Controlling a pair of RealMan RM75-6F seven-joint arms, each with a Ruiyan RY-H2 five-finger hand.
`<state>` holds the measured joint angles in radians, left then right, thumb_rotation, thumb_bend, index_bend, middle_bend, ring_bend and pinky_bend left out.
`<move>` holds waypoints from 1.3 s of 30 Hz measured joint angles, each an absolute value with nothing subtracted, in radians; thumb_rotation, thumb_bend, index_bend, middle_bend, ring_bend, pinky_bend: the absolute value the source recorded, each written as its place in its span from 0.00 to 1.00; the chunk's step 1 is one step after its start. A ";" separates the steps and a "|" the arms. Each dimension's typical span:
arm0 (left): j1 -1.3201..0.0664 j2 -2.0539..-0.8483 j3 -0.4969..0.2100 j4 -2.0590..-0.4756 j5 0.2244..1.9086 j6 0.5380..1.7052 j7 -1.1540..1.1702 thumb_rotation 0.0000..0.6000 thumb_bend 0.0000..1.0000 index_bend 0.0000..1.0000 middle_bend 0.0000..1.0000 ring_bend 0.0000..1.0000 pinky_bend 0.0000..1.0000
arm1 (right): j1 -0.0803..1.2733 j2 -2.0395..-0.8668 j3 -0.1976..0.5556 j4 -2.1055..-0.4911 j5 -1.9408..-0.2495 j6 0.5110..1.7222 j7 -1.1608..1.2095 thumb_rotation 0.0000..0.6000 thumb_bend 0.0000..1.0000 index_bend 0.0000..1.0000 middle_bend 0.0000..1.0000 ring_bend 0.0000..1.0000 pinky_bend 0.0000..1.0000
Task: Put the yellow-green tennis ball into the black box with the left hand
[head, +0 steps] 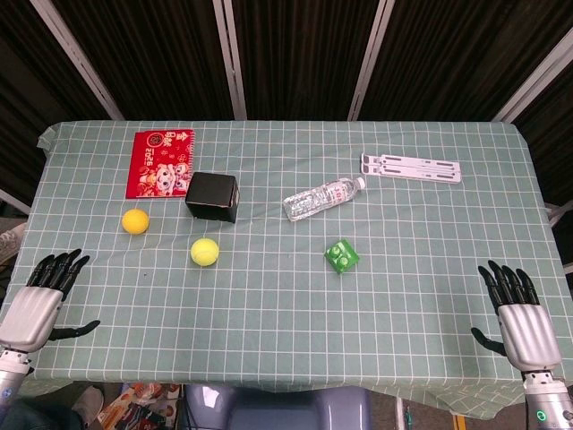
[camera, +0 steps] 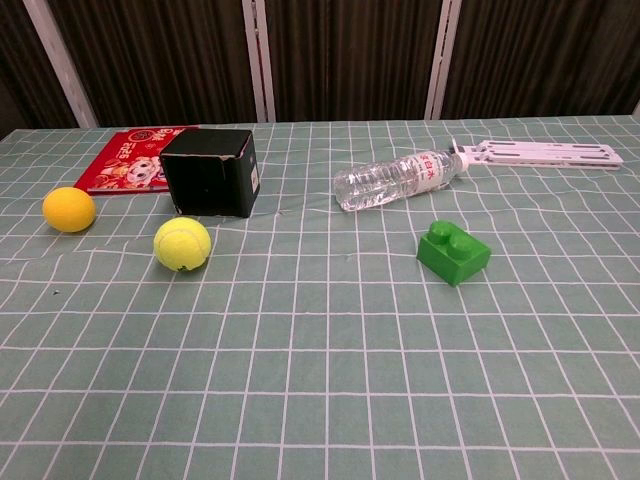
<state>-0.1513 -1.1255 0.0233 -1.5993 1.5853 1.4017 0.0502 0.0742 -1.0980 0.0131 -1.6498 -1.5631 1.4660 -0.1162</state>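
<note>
The yellow-green tennis ball sits on the table, just in front of the black box and slightly toward its left side in the head view; ball and box are near but apart. In the chest view the ball rests on the checked cloth in front of the box's front-left corner.

Left hand is at the near-left table edge, well apart from the box and the ball, holding nothing, fingers spread and pointing fwd, thumb out to the side. Right hand is at the near-right edge, far from the box, also released w/ fingers apart. Neither hand shows in the chest view.

Other things, all relative to the box: an orange ball lies to its left and a bit nearer the robot. A red booklet lies flat behind and left of it; whether its corner touches the box is hard to tell from here, prob. just beside. A clear water bottle lies on its side to the right, cap end pointing away to the right. A green toy brick sits further right and nearer the robot. A white folding stand lies flat far right, behind the bottle.
</note>
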 measured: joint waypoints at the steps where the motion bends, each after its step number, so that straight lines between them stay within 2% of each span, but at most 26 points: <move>1: -0.152 -1.126 0.024 -1.599 1.585 1.400 0.052 0.75 0.04 0.00 0.00 0.00 0.01 | 0.075 -1.098 0.012 -1.650 -1.564 1.465 -0.116 1.00 0.21 0.00 0.00 0.00 0.00; 4: -0.156 -1.131 0.023 -1.596 1.587 1.398 0.051 0.77 0.04 0.00 0.01 0.00 0.01 | 0.075 -1.098 0.013 -1.648 -1.564 1.465 -0.116 1.00 0.21 0.00 0.00 0.00 0.00; 7: -0.164 -1.139 0.023 -1.590 1.595 1.390 0.049 0.86 0.05 0.00 0.02 0.00 0.02 | 0.074 -1.096 0.015 -1.647 -1.562 1.469 -0.106 1.00 0.21 0.00 0.00 0.00 0.00; 8: -0.168 -1.142 0.024 -1.589 1.596 1.383 0.047 0.89 0.05 0.00 0.06 0.02 0.07 | 0.073 -1.094 0.016 -1.647 -1.563 1.471 -0.101 1.00 0.21 0.00 0.00 0.00 0.00; 9: -0.174 -1.144 0.024 -1.589 1.598 1.375 0.046 0.91 0.05 0.01 0.10 0.05 0.12 | 0.072 -1.093 0.016 -1.648 -1.564 1.475 -0.097 1.00 0.21 0.00 0.00 0.00 0.00; 10: -0.181 -1.149 0.023 -1.590 1.602 1.368 0.045 0.94 0.06 0.04 0.20 0.12 0.27 | 0.071 -1.090 0.017 -1.650 -1.568 1.481 -0.090 1.00 0.21 0.00 0.00 0.00 0.00; 12: -0.203 -1.164 0.020 -1.588 1.619 1.354 0.040 0.97 0.08 0.11 0.30 0.22 0.42 | 0.070 -1.086 0.017 -1.651 -1.574 1.485 -0.084 1.00 0.21 0.00 0.00 0.00 0.00; 13: -0.213 -1.169 0.019 -1.588 1.628 1.348 0.036 0.99 0.12 0.21 0.41 0.32 0.56 | 0.069 -1.084 0.016 -1.652 -1.574 1.485 -0.081 1.00 0.21 0.00 0.00 0.00 0.00; 14: -0.225 -1.176 0.018 -1.588 1.639 1.337 0.031 1.00 0.16 0.29 0.50 0.40 0.65 | 0.069 -1.084 0.016 -1.652 -1.574 1.484 -0.078 1.00 0.21 0.00 0.00 0.00 0.00; 16: -0.244 -1.185 0.016 -1.590 1.648 1.317 0.027 1.00 0.20 0.38 0.57 0.48 0.72 | 0.070 -1.082 0.015 -1.651 -1.571 1.478 -0.072 1.00 0.21 0.00 0.00 0.00 0.00; 24: -0.315 -1.237 0.000 -1.616 1.623 1.199 0.142 1.00 0.22 0.41 0.62 0.51 0.76 | 0.078 -1.077 0.008 -1.649 -1.593 1.468 -0.054 1.00 0.21 0.00 0.00 0.00 0.00; 32: -0.408 -1.349 -0.030 -1.626 1.525 1.037 0.230 1.00 0.20 0.41 0.60 0.51 0.76 | 0.083 -1.070 0.002 -1.642 -1.602 1.461 -0.018 1.00 0.21 0.00 0.00 0.00 0.00; 39: -0.498 -1.433 -0.073 -1.591 1.433 0.927 0.237 1.00 0.28 0.41 0.60 0.51 0.75 | 0.082 -1.062 -0.003 -1.636 -1.615 1.469 0.003 1.00 0.21 0.00 0.00 0.00 0.00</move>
<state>-0.4979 -1.4334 -0.0732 -1.5913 1.4329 0.9273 0.2366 0.0817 -1.0620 -0.0028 -1.6365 -1.6150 1.4694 0.0034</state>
